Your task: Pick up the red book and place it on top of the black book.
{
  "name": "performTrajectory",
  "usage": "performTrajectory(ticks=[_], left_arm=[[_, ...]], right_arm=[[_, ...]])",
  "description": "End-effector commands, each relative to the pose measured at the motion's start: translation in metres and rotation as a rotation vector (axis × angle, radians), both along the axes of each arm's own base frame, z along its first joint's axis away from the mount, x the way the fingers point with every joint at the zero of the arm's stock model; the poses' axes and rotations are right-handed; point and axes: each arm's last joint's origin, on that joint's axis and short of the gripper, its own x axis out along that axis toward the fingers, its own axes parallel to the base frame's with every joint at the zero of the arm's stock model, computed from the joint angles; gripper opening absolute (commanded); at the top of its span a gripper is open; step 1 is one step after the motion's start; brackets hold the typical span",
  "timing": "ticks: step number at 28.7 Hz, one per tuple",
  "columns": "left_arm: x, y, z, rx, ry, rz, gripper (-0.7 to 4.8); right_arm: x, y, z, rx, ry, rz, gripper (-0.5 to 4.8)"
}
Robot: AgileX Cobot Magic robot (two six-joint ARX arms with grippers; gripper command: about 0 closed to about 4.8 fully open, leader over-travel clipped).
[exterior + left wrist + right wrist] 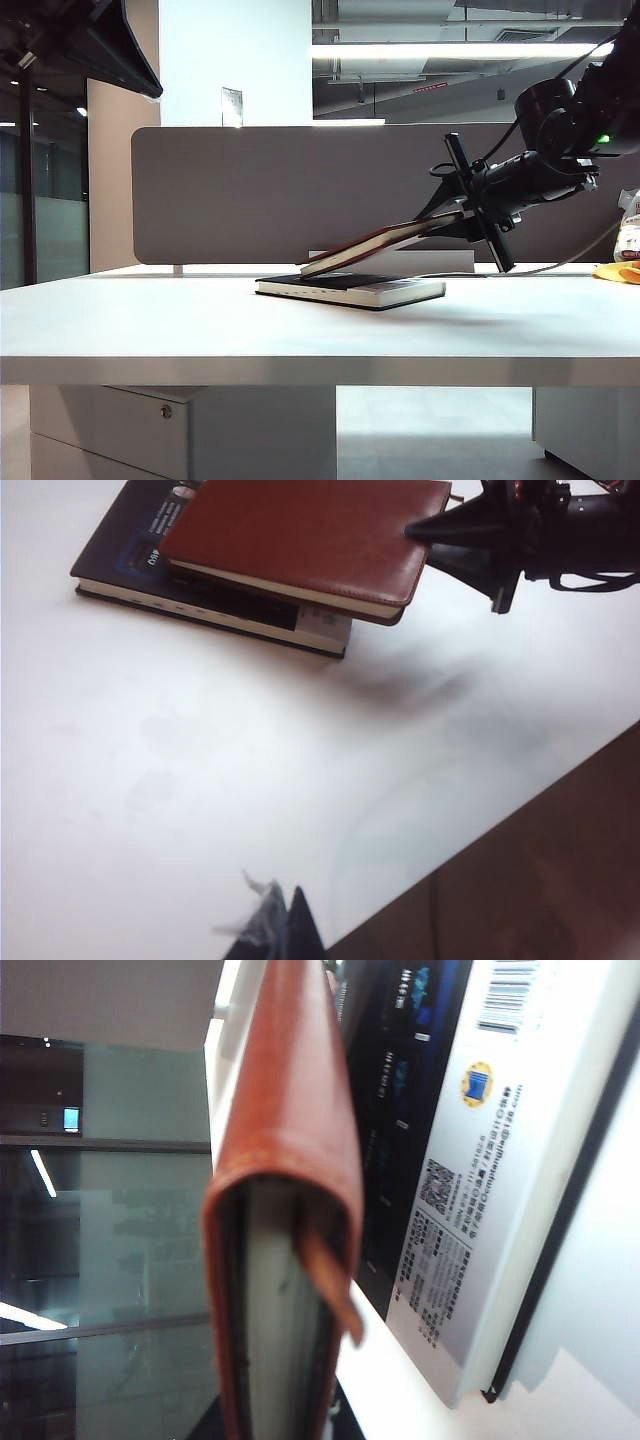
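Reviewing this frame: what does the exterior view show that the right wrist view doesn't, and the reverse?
Only the exterior view shows the right gripper shut on the red book, which tilts with its low edge near or on the black book lying on the table, with a grey divider behind. Only the right wrist view shows the black cover's barcode, QR code and a loose strap at the red book's end. Both show the two books. The left gripper appears only in the exterior view.

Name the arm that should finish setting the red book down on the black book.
Right. Its pincer already grips the red book, tilted over the black book. The left pincer sits apart over bare table.
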Motion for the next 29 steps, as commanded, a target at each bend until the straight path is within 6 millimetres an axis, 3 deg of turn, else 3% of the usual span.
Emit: performTrajectory(ticks=[1, 7, 18, 29], left_arm=[[0.000, 0.000, 0.004, -0.004, -0.017, 0.000, -0.05], [0.000, 0.000, 0.004, -0.004, -0.016, 0.000, -0.05], [-0.001, 0.000, 0.003, -0.004, -0.009, -0.003, -0.05], [0.000, 0.000, 0.003, -0.005, -0.010, -0.003, -0.05]], right_arm=[[0.002, 0.000, 0.007, -0.010, -0.040, -0.023, -0.02], [0.007, 0.005, 0.001, -0.003, -0.020, 0.011, -0.02], [0.022, 0.015, 0.022, -0.010, -0.023, 0.013, -0.02], [0.033, 0.037, 0.000, -0.018, 0.014, 0.029, -0.02]])
